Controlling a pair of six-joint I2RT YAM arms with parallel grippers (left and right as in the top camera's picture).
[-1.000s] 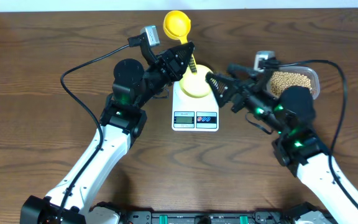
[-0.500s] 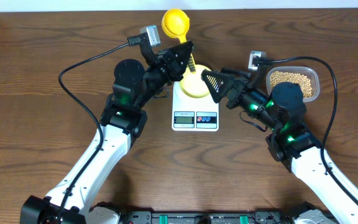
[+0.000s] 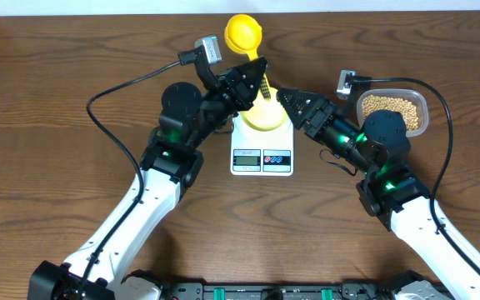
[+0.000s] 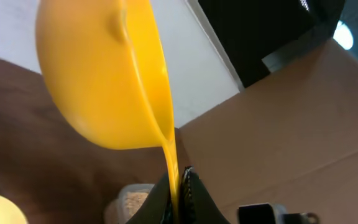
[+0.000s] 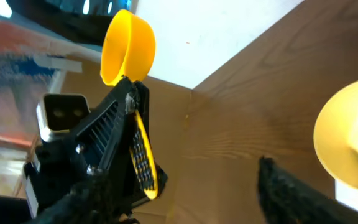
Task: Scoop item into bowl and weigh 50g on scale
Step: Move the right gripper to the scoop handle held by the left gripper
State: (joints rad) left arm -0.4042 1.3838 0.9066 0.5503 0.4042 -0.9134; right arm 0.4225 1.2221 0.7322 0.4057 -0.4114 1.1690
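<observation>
My left gripper [image 3: 255, 77] is shut on the handle of a yellow scoop [image 3: 242, 33], which it holds high above the scale. The handle [image 4: 171, 155] is pinched between its jaws, near my left gripper [image 4: 180, 186]. The pale yellow bowl [image 3: 265, 117] sits on the white scale [image 3: 262, 158]. My right gripper [image 3: 290, 100] hovers at the bowl's right rim, pointing at the handle. Its jaws stand apart, and the handle's gridded end [image 5: 143, 152] lies close to the left finger of my right gripper [image 5: 182, 183]. The beans [image 3: 390, 105] lie in a clear tub.
The clear tub [image 3: 423, 117] stands at the right, behind my right arm. Black cables loop over the table to the left and right. The bowl [image 5: 347, 134] shows at the right edge of the right wrist view. A white wall edge runs behind the table.
My right gripper has turned in place near the scoop handle above the bowl, and its jaws have narrowed. My left arm has shifted slightly right with the scoop.
</observation>
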